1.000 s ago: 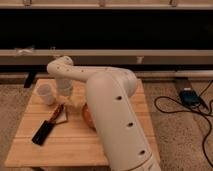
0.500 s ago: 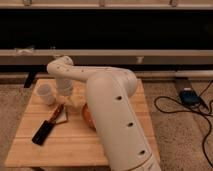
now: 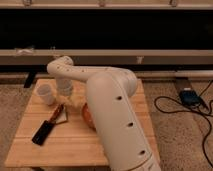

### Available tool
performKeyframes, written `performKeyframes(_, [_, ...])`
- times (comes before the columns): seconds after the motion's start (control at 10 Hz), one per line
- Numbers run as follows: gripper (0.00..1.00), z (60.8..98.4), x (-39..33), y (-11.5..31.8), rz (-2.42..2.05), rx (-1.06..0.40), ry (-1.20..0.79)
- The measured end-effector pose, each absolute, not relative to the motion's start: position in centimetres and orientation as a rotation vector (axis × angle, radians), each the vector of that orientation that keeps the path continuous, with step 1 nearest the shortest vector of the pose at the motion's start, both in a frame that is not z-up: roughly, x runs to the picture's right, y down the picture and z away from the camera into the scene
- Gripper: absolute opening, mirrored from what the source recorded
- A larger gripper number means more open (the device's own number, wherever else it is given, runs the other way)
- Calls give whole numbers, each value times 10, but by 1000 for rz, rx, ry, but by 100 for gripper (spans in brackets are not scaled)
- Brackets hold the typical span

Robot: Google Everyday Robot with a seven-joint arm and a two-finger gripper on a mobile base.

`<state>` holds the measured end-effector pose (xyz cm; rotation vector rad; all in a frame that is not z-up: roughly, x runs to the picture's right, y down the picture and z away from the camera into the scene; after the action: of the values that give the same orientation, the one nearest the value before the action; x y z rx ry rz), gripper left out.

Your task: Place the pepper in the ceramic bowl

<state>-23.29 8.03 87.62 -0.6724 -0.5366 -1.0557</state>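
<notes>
A wooden slatted table point(image 3: 65, 147) stands on speckled floor before a dark wall. Farthest left on the table lies a flat black rectangular object point(image 3: 43, 133), set on a slant with its upper end pointing toward the middle. Above it, near the back left corner, a small white cup point(image 3: 46, 94) stands upright.

Just right of the black object's upper end lies the pepper point(image 3: 57, 112), a slim red sliver on the same slant. It rests on what may be a pale scrap point(image 3: 62, 119), though the view is too poor to be sure. The pepper is on the table, outside the ceramic bowl and a little to its left.

The pincer point(image 3: 66, 98) hangs just right of the cup and just above the pepper's upper end, pointing down at the table. Whether it is wide, narrow or touching anything cannot be told.

Right of the pepper, the ceramic bowl point(image 3: 87, 116) shows only as an orange-brown curved edge. The rest is hidden behind the thick white arm point(image 3: 117, 115), which fills the middle of the view.

On the floor at the far right sits a blue device point(image 3: 189, 96) with black cables point(image 3: 170, 107) trailing from it.
</notes>
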Motion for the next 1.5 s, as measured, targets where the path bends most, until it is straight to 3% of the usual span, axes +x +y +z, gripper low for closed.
performKeyframes(1.0, [80, 876, -242, 77, -1103, -643, -528])
performKeyframes(1.5, [80, 855, -276, 92, -1187, -574, -485])
